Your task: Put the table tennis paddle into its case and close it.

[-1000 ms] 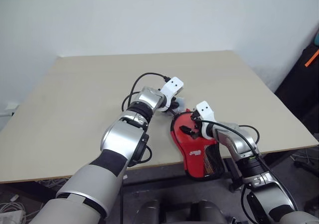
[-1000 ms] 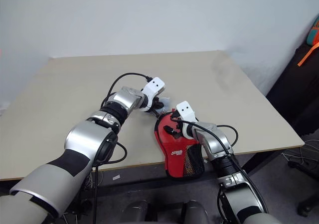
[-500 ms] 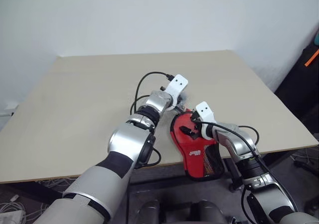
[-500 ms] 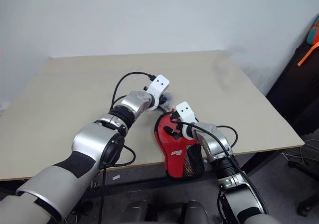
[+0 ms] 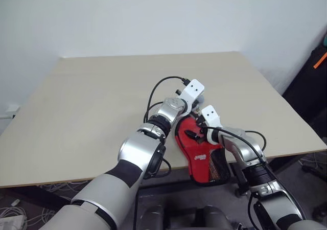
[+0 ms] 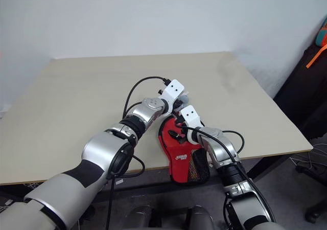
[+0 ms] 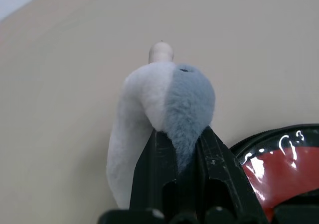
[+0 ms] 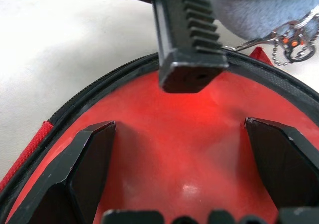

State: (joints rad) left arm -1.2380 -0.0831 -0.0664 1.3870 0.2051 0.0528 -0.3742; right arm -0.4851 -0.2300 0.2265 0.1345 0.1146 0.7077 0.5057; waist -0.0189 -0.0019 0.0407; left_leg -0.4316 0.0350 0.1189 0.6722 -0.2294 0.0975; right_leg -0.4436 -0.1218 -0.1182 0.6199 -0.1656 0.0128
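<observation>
The case (image 5: 202, 156), red with black trim and mesh, lies at the table's front edge, its narrow end hanging over. The table tennis paddle's red face (image 8: 184, 149) shows through the clear side; its handle is hidden. My left gripper (image 7: 182, 134) is shut on a fluffy white-and-grey charm (image 7: 159, 99) at the case's far rim, joined to the case by a small ball chain (image 8: 284, 47). My right gripper (image 8: 178, 127) is open, fingers spread wide over the case's clear side. Both grippers sit close together above the round end (image 6: 176, 133).
The beige table (image 5: 92, 102) stretches away to a white wall. Its front edge runs just under the case. A black bag with an orange strap (image 5: 314, 82) stands off the table's right side. Cables lie on the floor at the left (image 5: 10, 222).
My left gripper has swung to the right along the case's far rim, carrying the fluffy charm, and now sits right beside the right gripper. The right arm and the case have stayed put.
</observation>
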